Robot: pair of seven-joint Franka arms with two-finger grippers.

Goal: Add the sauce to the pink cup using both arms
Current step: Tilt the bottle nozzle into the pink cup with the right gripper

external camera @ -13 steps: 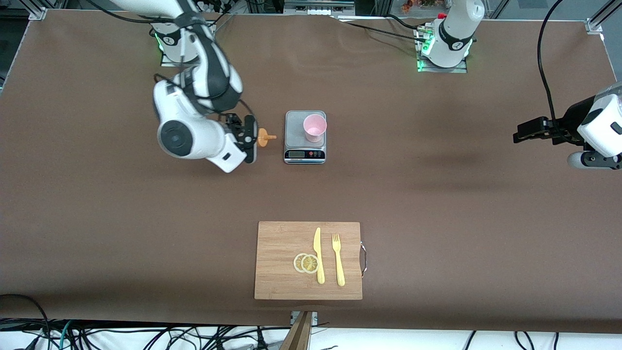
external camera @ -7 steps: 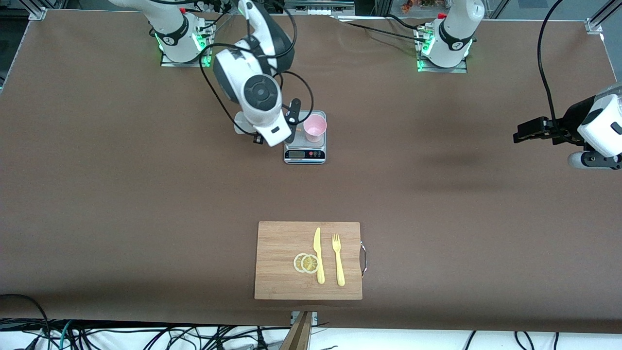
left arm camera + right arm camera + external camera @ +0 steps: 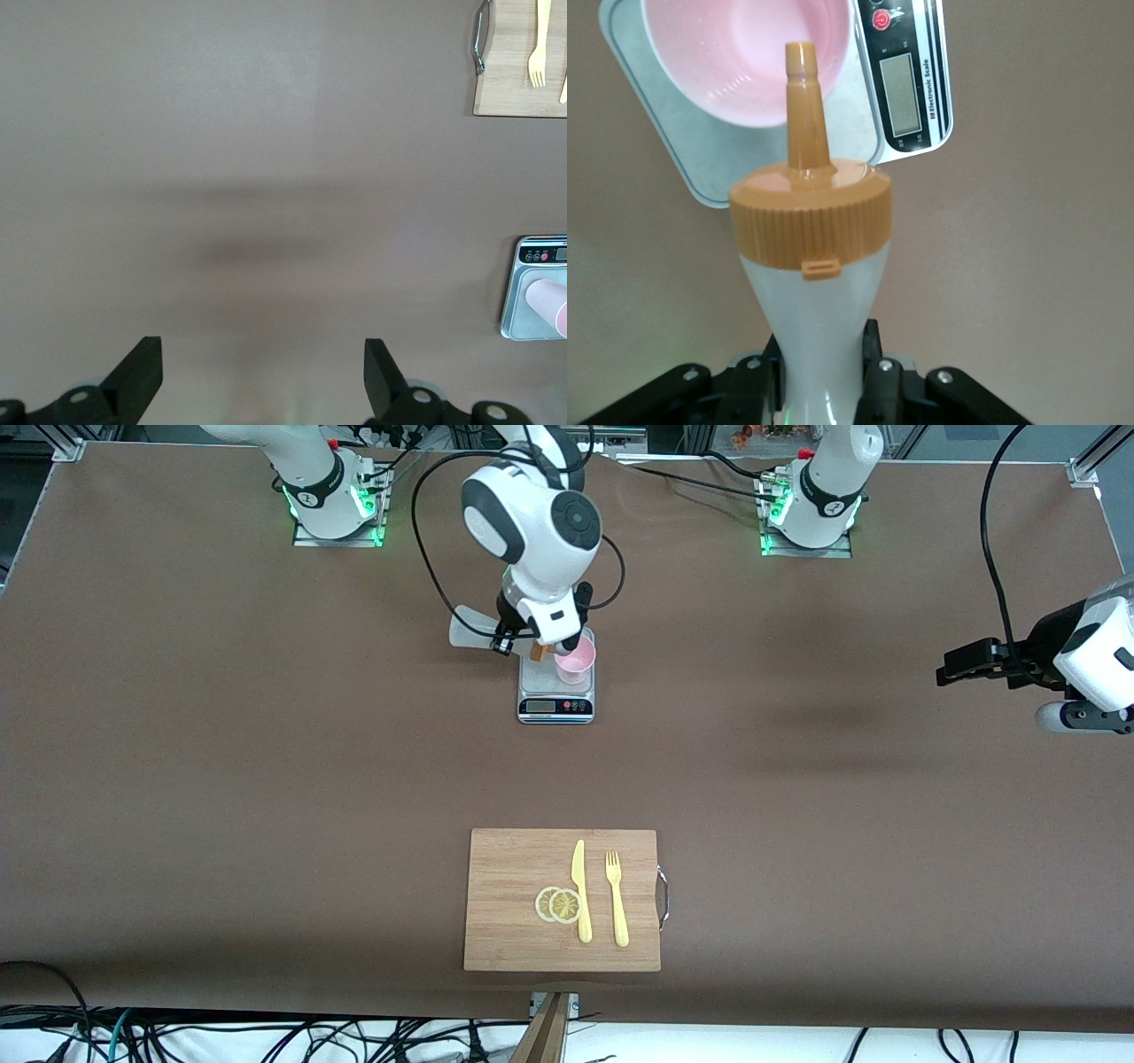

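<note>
**Operator:** Where is the bottle, and which way does it point?

**Technician:** The bottle (image 3: pixel 811 292) is held in the air by its narrow body, clamped between the fingers of the right gripper (image 3: pixel 518 640). Its long axis is tilted, and its orange nozzle (image 3: pixel 803 97) points at the cup (image 3: pixel 574 658). In the right wrist view the nozzle tip lies over the cup's open mouth, just inside the rim.

**Operator:** And the cup?

**Technician:** It stands upright on the scale (image 3: pixel 555 695), on the half of the platform nearer the display. The scale sits on the table (image 3: pixel 221 779) midway between its two ends, closer to the edge where the arm bases stand.

**Operator:** Which arm is closer?

**Technician:** The right one, directly above the scale. The left gripper (image 3: pixel 261 376) waits with its fingers spread wide and nothing between them, near the table edge at the left arm's end, well apart from the cup.

**Operator:** What does the next move depend on?

**Technician:** In my judgement, on keeping the nozzle tip inside the rim while the bottle is squeezed.
</note>
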